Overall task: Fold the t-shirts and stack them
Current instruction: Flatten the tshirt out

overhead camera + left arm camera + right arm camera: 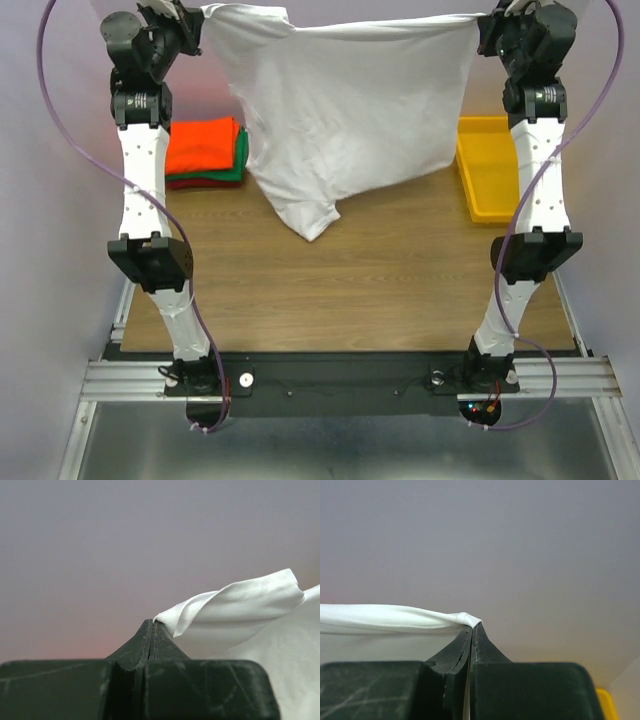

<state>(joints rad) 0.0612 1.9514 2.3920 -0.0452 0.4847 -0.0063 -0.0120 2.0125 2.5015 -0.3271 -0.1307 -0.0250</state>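
Aloft, the white t-shirt hangs like a banner between the robot's two arms, stretched along its top edge above the far side of the wooden desk. Its lowest corner dangles close to the desk or perhaps brushes it; the overhead view does not settle which. The left hand is pinched tight on one upper corner of the cloth, its fingers pressed together with a fold of white fabric springing from the tips. The right hand is likewise clamped on the opposite corner, the hem there pulled into a taut, twisted strip. At the far left of the desk lies a stack of finished work: an orange t-shirt folded on top, with a green one and a dark red one showing beneath it. A yellow tray sits at the far right. By these signs three shirts are done, and the white one, apparently the last, is not yet laid flat, folded or added to the pile.
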